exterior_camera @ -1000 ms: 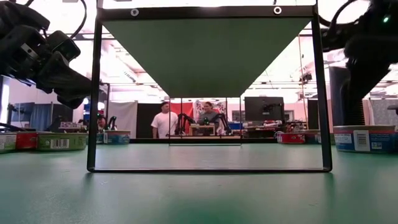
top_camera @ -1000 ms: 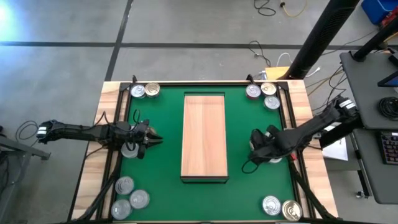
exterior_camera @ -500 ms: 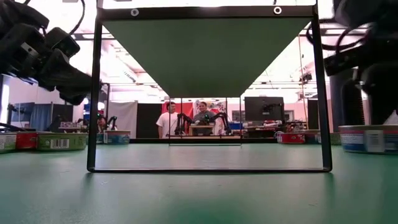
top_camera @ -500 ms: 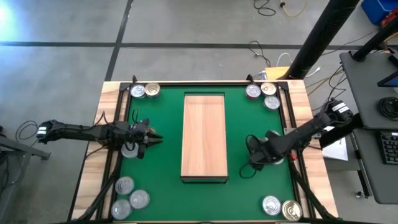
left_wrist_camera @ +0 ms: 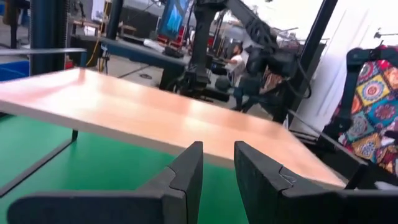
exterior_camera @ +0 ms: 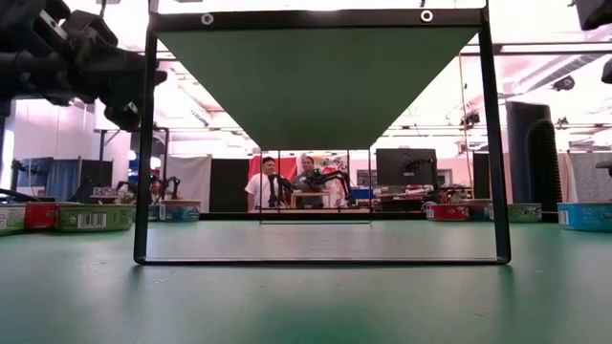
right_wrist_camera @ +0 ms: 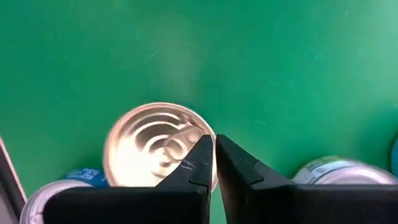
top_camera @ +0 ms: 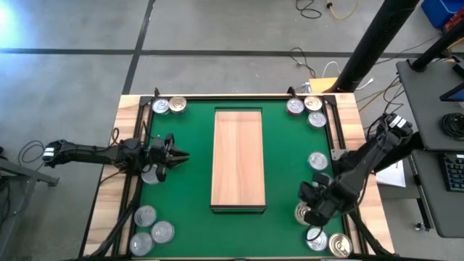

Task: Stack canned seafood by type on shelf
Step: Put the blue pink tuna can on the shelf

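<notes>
The right gripper [top_camera: 313, 210], shut and empty, has been swung to the near-right tins [right_wrist_camera: 158, 146], the left gripper [top_camera: 174, 155] stays slightly parted; the shelf [top_camera: 238, 159] is still bare.

Grey concrete floor [top_camera: 217, 43] w/ dark seams, black pillar [top_camera: 370, 43], desk [top_camera: 428, 116] at right.

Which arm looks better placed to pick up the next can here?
Probably the right. Its hand is shut and hangs directly over a gold-topped can by the near-right cluster. The left hand points at the shelf, gripping nothing.
</notes>
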Controlling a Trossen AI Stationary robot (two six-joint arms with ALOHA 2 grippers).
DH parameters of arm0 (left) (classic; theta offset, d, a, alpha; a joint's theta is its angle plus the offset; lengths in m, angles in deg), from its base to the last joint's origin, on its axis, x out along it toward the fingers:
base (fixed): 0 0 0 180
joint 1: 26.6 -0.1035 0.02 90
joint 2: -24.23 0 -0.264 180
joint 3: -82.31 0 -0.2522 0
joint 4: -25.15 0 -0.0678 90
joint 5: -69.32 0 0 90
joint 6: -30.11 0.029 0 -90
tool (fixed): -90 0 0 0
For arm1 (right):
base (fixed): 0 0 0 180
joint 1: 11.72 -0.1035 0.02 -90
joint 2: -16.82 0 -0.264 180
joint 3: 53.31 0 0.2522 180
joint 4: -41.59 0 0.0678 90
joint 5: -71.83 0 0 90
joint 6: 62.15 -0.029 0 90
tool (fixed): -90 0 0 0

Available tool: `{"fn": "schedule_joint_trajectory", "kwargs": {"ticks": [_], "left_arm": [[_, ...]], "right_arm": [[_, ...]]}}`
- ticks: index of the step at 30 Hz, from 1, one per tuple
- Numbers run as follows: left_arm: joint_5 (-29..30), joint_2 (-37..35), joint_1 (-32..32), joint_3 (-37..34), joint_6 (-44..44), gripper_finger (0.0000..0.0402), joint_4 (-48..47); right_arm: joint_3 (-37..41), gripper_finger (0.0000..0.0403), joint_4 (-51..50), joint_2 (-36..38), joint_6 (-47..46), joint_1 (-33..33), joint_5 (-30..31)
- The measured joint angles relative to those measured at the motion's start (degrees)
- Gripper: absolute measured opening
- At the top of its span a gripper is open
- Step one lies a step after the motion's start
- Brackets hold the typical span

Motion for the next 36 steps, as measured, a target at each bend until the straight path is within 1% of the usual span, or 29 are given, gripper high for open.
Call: {"fn": "schedule_joint_trajectory", "kwargs": {"ticks": [3, 6, 8, 12, 15, 17, 19, 21, 25, 28, 31, 33, 36], "left_arm": [[-0.11, 0.02, 0.06, 0.00, 0.52, 0.0077, -0.41], [-2.37, 0.02, 0.06, 0.00, -1.42, 0.0077, -0.23], [-4.88, 0.00, 0.06, 0.00, -1.91, 0.0077, 0.53], [-4.80, 0.33, 0.69, 0.00, -4.92, 0.0077, 4.50], [-4.44, 1.08, 3.50, 0.00, -5.05, 0.0077, 9.39], [-2.07, 2.15, 6.97, 0.02, -4.43, 0.0077, 13.04], [2.27, 3.53, 11.77, 0.01, -2.82, 0.0077, 15.02], [8.73, 5.51, 17.67, 0.00, -1.05, 0.0077, 16.39], [24.98, 10.63, 31.38, 0.19, 0.98, 0.0077, 17.66], [38.13, 15.81, 42.13, 2.71, 1.78, 0.0077, 17.77], [50.60, 22.78, 52.16, 7.07, 2.64, 0.0077, 17.76], [57.88, 28.74, 57.43, 10.23, 2.33, 0.0077, 17.67], [65.40, 38.78, 62.45, 15.13, -0.29, 0.0077, 16.93]], "right_arm": [[1.15, 0.0013, 0.33, -1.48, -2.71, -1.79, -2.92], [1.22, 0.0013, 3.75, -3.28, -3.08, -3.88, -5.84], [1.31, 0.0013, 6.62, -4.67, -3.04, -4.92, -5.24], [1.19, 0.0013, 11.58, -8.28, -2.79, -5.17, -2.89], [1.13, 0.0013, 16.34, -11.17, -2.08, -5.17, -1.83], [1.18, 0.0013, 20.81, -12.69, -1.17, -5.17, -1.41], [1.20, 0.0013, 26.29, -13.72, 0.33, -5.17, 0.57], [1.21, 0.0013, 31.89, -14.57, 2.83, -5.19, 3.40], [1.41, 0.0013, 38.32, -15.27, 7.63, -5.17, 4.54], [1.51, 0.0013, 38.38, -14.24, 10.43, -5.29, 5.19], [1.53, 0.0013, 38.64, -12.13, 12.57, -5.89, 7.52], [1.48, 0.0013, 38.60, -11.04, 14.24, -6.24, 7.81], [1.48, 0.0016, 37.99, -9.94, 14.97, -6.80, 7.81]]}}
